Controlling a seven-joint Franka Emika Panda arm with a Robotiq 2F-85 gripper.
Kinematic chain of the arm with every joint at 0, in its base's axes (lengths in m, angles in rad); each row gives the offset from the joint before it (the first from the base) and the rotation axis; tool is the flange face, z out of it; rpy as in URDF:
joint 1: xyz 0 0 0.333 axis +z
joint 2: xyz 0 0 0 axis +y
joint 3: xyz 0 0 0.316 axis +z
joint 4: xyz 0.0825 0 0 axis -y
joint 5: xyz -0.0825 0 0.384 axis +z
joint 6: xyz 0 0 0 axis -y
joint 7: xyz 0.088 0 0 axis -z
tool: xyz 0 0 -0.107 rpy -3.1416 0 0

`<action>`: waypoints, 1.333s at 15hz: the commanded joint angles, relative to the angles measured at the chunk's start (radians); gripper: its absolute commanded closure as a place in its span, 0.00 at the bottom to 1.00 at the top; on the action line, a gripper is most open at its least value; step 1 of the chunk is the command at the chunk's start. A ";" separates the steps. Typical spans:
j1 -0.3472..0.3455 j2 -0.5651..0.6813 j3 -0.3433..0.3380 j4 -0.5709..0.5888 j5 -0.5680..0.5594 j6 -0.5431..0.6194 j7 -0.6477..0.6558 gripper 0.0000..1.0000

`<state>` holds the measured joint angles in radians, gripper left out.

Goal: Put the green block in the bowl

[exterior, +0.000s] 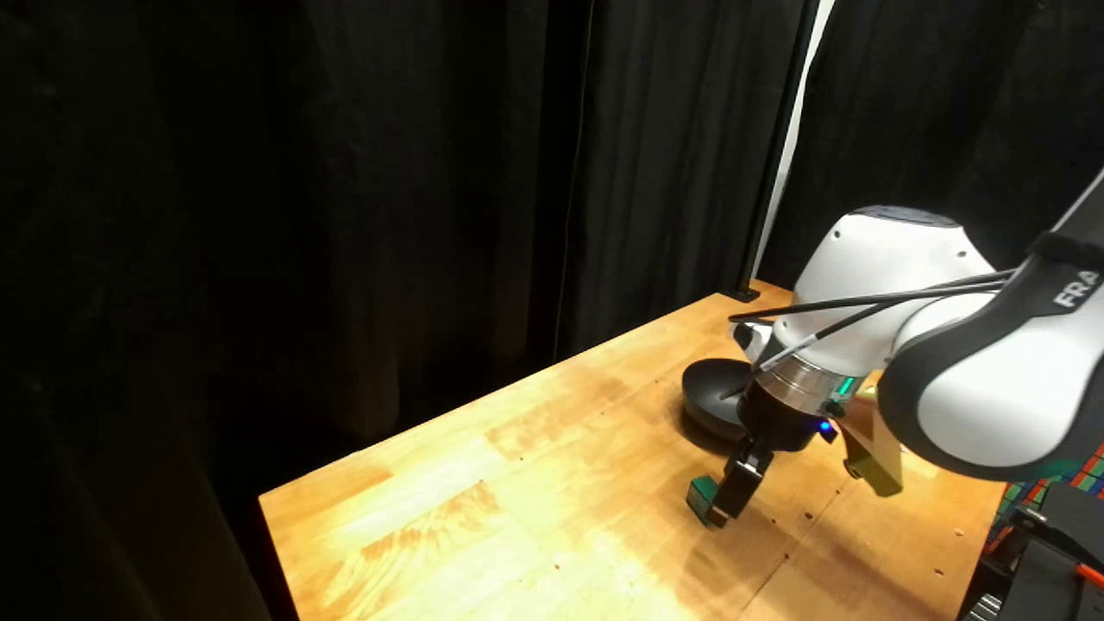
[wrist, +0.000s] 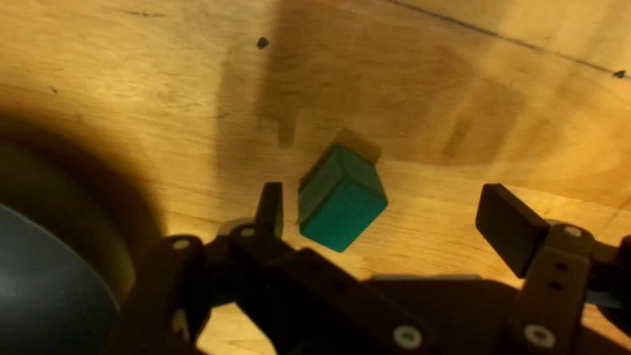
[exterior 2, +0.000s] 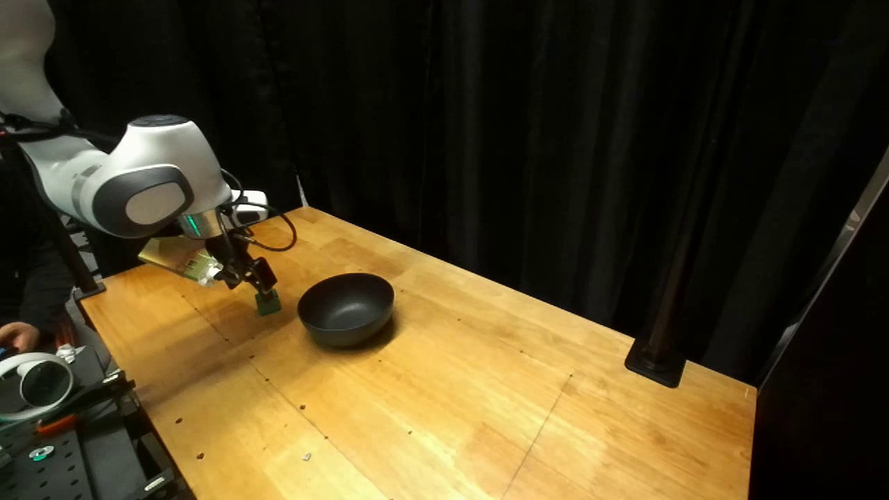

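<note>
Green block sits loose on the worktop, inside the wide gap of the tool, which holds nothing. The step looks like lining up the grasp.

Leftmost in the wrist view lies the bowl, so near the tool that any careless sideways move could nudge it. Next is one finger, just beside the block but apart from it. Then the block itself, turned on a diagonal: closing now would probably catch its corners, so turn the tool until the squeeze meets two opposite sides squarely. Farther right stands the opposite finger, well apart from the block. A slight leftward shift would centre things, though the bowl leaves little room; letting the nearer finger slide the block toward the middle may be safer. Close slowly, then lift above the bowl's rim before crossing.

As for pose, in an exterior view the white arm arches in from the left, a yellowish fitting hangs beneath it, the tool slants down to the block, and the bowl rests to the right. Whether the tool sits low enough is hard to judge.
</note>
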<state>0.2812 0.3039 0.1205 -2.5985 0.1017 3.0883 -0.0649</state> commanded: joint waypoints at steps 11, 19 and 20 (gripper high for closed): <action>0.133 0.091 -0.236 0.121 -0.155 -0.096 0.180 0.89; 0.109 -0.117 -0.281 0.106 -0.361 -0.349 0.342 0.83; 0.102 -0.131 -0.285 0.118 -0.408 -0.331 0.383 0.83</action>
<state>0.3978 0.2789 -0.1522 -2.4706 -0.1996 2.7808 0.2272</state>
